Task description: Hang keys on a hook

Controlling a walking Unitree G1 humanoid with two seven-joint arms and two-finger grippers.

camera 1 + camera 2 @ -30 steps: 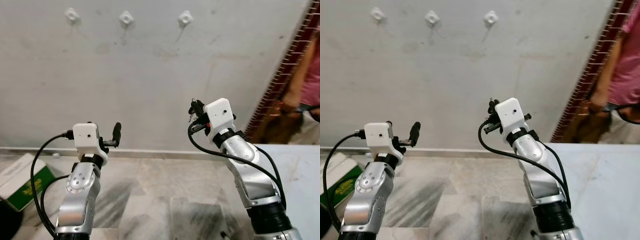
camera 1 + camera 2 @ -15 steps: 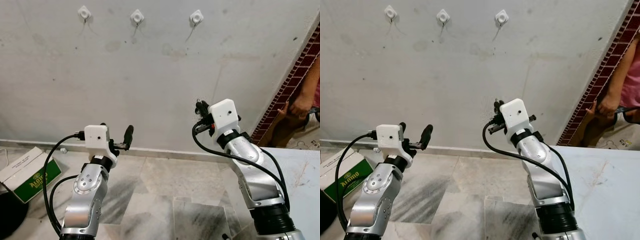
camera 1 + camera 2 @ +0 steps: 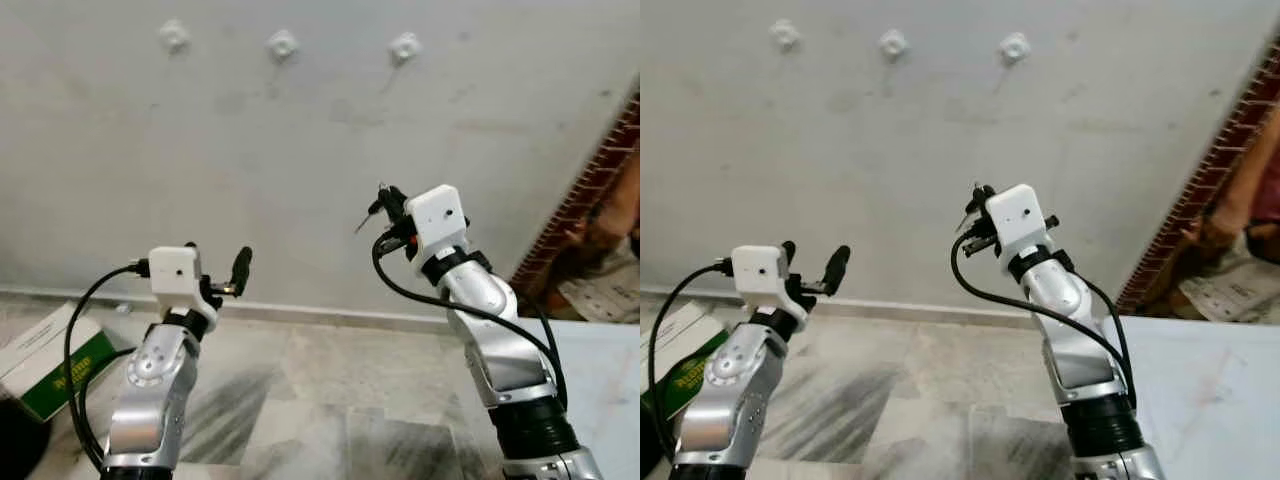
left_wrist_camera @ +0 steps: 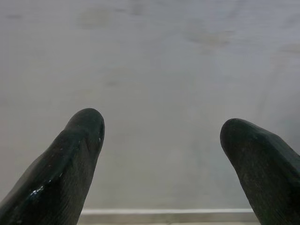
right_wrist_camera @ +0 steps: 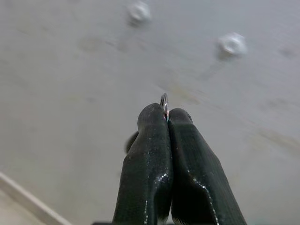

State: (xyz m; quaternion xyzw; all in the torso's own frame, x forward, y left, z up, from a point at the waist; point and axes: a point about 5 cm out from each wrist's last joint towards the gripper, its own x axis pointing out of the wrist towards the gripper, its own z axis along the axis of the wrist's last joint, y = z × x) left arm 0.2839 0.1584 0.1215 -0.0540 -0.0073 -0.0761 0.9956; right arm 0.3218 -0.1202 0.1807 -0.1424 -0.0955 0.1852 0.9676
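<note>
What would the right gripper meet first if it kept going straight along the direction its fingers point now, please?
Probably the bare wall, somewhat below the white hooks. The right gripper, shut on the key ring, aims under them; depth is unclear.

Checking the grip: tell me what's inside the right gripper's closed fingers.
The right gripper is pinched shut on a key ring, whose silver loop pokes out above the fingertips. A key hangs beside it. The rest of the ring is hidden between the fingers.
</note>
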